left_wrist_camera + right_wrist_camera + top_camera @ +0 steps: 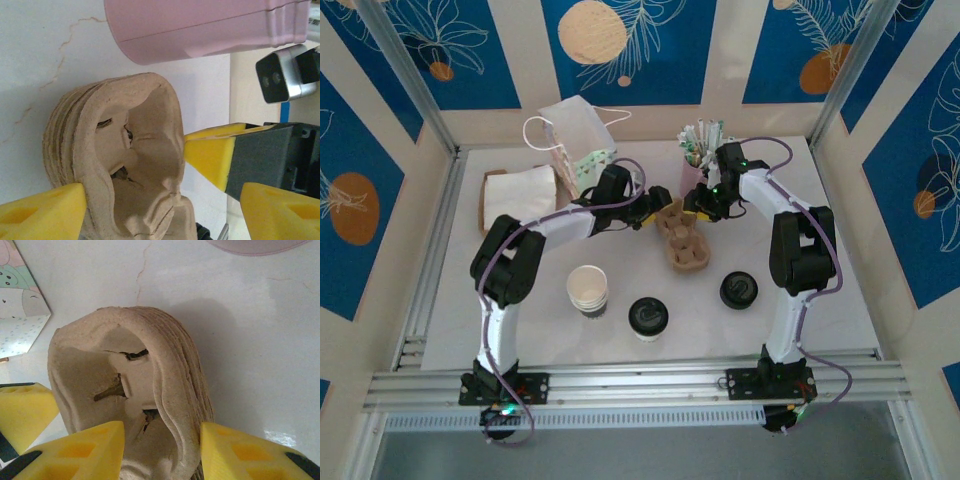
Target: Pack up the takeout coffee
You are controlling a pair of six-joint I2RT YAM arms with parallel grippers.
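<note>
Top view: takeout coffee [647, 317], a whitish cup with its black sip lid on, stands upright on the table [540, 335] near the front edge, between the two arm bases; it is free of both grippers and well apart from them. Stack of lidless cups [587, 289] is near on its left and loose black lid [738, 290] lies off to its right, neither touching it. Both arms reach to mid-table and meet at the carrier stack [682, 238], brown pulp cup trays nested together, lying behind the coffee. Left gripper [162, 200]: jaws wide apart, straddling one end of the carrier stack; one yellow finger [42, 212] lies against the stack's outer side, the other stands off on the opposite side, not touching the tray. Right gripper [162, 442]: jaws partly closed and clamped on the wall of the carrier stack, one finger inside a cup well, the other against the layered outer edges. In the left wrist view the right gripper's inner finger sits between the tray wall and the free left finger. Pink cup [200, 30] just beyond the carrier stack, with sticks standing in it in the top view. Paper bag [575, 140] and napkins [520, 195] at back left
</note>
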